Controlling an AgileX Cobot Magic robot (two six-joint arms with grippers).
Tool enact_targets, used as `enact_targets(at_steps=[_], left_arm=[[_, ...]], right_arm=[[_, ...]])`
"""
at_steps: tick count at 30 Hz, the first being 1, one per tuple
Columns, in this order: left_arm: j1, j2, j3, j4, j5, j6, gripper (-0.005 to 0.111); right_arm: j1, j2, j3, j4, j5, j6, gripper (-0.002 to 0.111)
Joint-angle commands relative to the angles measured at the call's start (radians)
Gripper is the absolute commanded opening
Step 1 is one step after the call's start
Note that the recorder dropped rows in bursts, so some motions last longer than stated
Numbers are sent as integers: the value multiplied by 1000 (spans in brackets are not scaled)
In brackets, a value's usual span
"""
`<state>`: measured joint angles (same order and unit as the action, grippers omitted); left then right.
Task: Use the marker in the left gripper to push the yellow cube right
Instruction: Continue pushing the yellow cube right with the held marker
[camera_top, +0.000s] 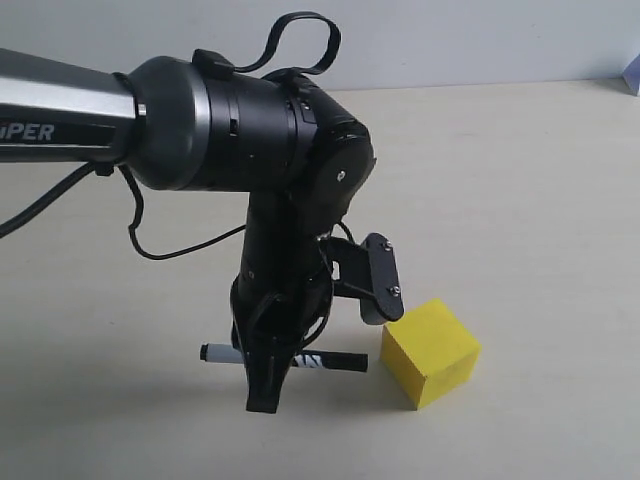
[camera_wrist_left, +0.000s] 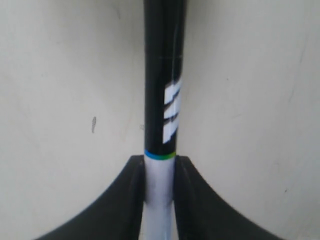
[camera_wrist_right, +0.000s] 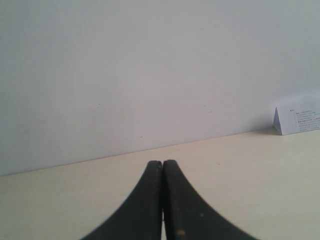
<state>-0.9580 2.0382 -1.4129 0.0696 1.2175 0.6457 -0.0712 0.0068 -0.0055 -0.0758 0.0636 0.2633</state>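
The left gripper (camera_top: 262, 398) points down at the surface (camera_top: 540, 200), closed on the marker (camera_top: 335, 362) and holding it level just above or on the surface; which, I cannot tell. In the left wrist view the two black fingers (camera_wrist_left: 132, 195) press against the white barrel, right behind the thin coloured ring where the black cap half with white lettering begins. The gripper (camera_wrist_left: 160, 162) grips the marker (camera_wrist_left: 161, 75) near its middle, so both ends stick out. The cap end points right, toward the cube (camera_top: 430, 352), and the short black end points left.

The cube sits well away from the far edge, right of the middle of the surface, turned so that one corner faces the camera. The cap tip ends just beside the cube's left face; a thin gap seems to remain, though contact cannot be ruled out.

A black plate (camera_top: 380, 278) juts from the arm above the cube's left side, and loose cables (camera_top: 160, 250) hang off the wrist.

The right gripper (camera_wrist_right: 162, 167) is fully closed, fingers pressed together with nothing between them, above the surface and facing the far edge. A white card (camera_wrist_right: 297, 120) stands at that edge, by the far right corner.
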Motion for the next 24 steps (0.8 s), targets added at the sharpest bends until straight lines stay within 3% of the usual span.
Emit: enact_targets(at_steps=[1,8,24], left_arm=[[2,-19,9,11,4,-33,0],[2,-80,125,27,-136,-77,0],[-7,-41,130,44,-292,-134,0]], right_arm=[[2,-7,5,-5,-4,1,0],[2,-7,5,-5,-4,1,0],[2,-7,5,-5,-4,1,0]])
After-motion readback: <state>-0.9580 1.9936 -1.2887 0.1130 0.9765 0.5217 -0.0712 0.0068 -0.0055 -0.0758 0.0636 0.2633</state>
